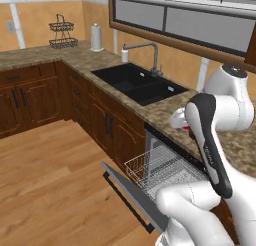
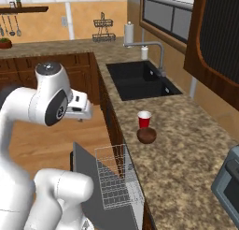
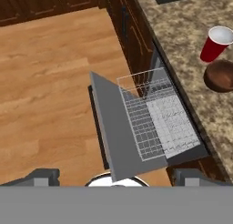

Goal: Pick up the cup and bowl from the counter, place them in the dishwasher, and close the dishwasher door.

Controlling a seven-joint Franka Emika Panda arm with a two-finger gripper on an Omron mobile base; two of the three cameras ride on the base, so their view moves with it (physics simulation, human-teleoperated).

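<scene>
cup (image 2: 144,119) just behind bowl (image 2: 146,135) on counter (image 2: 186,149) | dishwasher door (image 3: 113,127) down, rack (image 3: 154,114) out

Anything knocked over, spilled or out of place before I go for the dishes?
Nothing stands out. The red party cup stands upright beside the dark wooden bowl on the speckled granite counter. The grey dishwasher door hangs open, white wire rack pulled out, as expected.

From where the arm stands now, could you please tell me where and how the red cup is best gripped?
Probably across its upper wall just below the rim, coming down from above with the jaws open on both sides. The cup stands upright on the counter, mouth up and widest at the top. The bowl sits close against its near side, so a low sideways approach from there looks blocked.
</scene>
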